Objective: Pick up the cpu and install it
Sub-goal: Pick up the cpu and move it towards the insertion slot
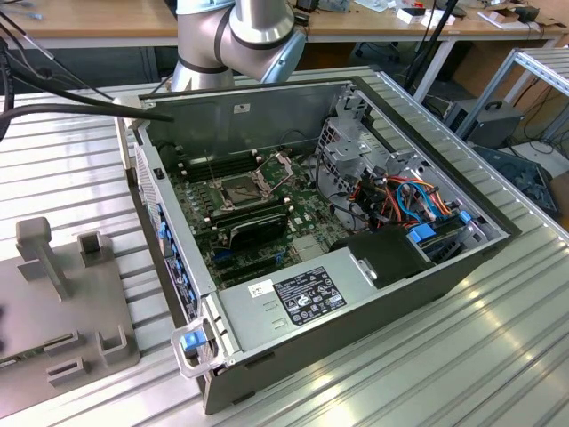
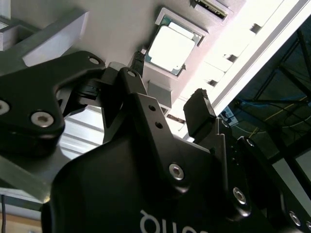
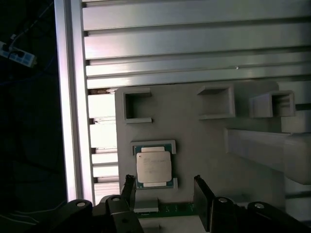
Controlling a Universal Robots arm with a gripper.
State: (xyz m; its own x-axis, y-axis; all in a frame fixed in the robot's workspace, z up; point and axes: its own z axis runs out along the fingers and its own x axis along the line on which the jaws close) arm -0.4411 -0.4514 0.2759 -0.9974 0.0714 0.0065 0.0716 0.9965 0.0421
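In the second wrist view the black gripper [image 2: 169,81] sits in the foreground, its two fingers [image 2: 199,110] spread apart with nothing between them. Beyond the fingertips, apart from both, the cpu [image 2: 171,47] lies flat with its silver top showing, seated in a shallow recess of a grey holder plate [image 2: 114,26]. The plate rests on the ribbed metal counter [image 2: 90,130].

We see a robotics lab or workshop. A ribbed aluminium-profile worktop [image 1: 498,356] carries an open desktop computer case [image 1: 240,124] and a grey fixture plate [image 1: 62,294]. A robot arm [image 1: 240,36] stands at its far edge, and wooden desks [image 1: 89,22] with cables and loose gear run along the far side.
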